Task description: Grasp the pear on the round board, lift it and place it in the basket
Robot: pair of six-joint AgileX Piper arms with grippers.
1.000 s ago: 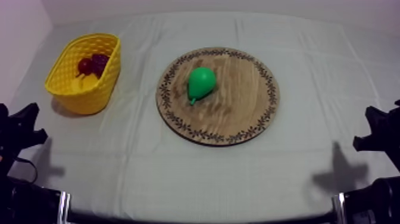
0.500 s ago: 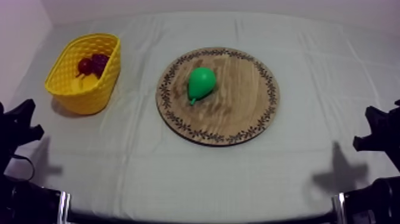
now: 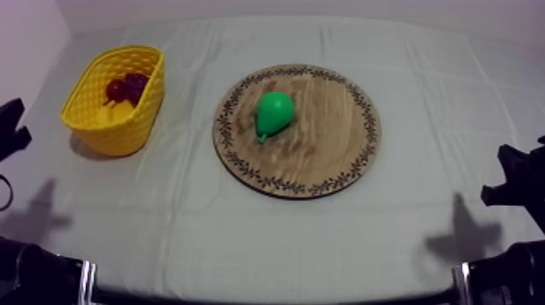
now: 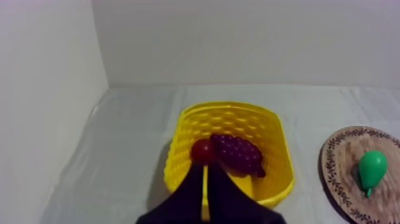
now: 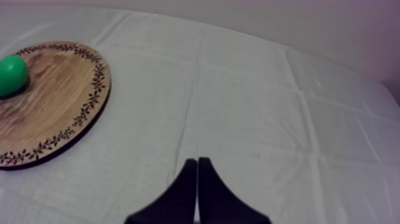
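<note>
left gripper [image 4: 204,170], right gripper [image 5: 197,162]: both closed, empty

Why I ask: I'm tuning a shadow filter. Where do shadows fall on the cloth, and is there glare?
Top view: soft grey shadows on the cloth low at both sides, a darker one beside the yellow basket; no harsh glare. Left wrist view: basket's shadow on its side away from the wooden board. Right wrist view: thin dark line under the board's near edge.

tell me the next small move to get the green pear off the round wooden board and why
Likely open the left gripper and reach toward the green pear: it lies untouched on the round wooden board, and that gripper is shut, hovering by the yellow basket.
</note>
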